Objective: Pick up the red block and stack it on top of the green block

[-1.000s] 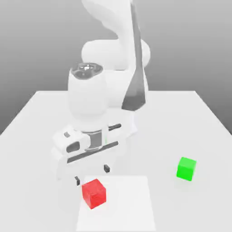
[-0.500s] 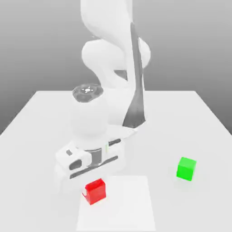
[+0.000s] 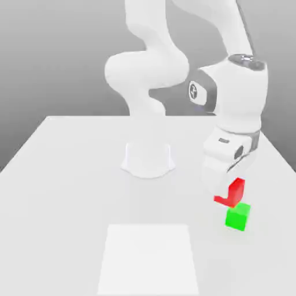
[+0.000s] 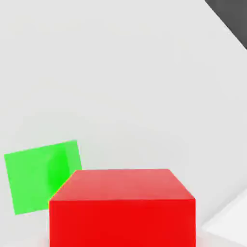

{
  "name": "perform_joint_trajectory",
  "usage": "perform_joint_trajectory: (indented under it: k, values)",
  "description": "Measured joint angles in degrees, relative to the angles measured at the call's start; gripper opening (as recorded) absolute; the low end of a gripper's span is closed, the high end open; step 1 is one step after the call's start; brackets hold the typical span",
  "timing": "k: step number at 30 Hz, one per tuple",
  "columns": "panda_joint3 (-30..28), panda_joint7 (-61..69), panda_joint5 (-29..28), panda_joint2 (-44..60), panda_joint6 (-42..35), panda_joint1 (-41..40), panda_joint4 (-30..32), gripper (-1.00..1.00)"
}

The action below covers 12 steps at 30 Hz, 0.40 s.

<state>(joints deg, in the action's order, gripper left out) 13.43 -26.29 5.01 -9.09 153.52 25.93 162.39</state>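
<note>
The red block (image 3: 232,192) hangs in the air under my hand, at the exterior view's right. My gripper (image 3: 228,191) is shut on it, and the hand's white body covers part of the block. The green block (image 3: 237,217) rests on the table directly below, with the red block's lower edge just above its top and slightly toward the exterior view's left. In the hand view the red block (image 4: 123,207) is close up, and the green block (image 4: 41,176) lies on the table beyond and to one side of it.
A paler white square patch (image 3: 149,257) marks the white table (image 3: 69,173) near its front edge. The arm's round base (image 3: 148,159) stands at the table's middle. The table's right edge runs not far beyond the green block.
The arm has swung from the front left of the exterior view to the right. It took the red block off the table near the pale patch and carried it to just above the green block.
</note>
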Motion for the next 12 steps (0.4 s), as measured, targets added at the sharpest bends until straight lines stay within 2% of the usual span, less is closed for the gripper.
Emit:
perform_joint_trajectory:
  k: [4, 9, 10, 12]
  values:
    - [1.21, -3.27, -3.02, 4.48, 4.41, -0.16, -0.05, -1.0]
    - [-0.11, -7.39, -8.73, 12.28, 11.75, -0.12, -0.23, -1.0]
    - [-0.36, -7.94, -9.52, 13.31, 12.71, 0.02, -0.23, 1.0]
    - [-0.36, -7.95, -9.52, 13.31, 12.71, 0.0, -0.23, 1.0]
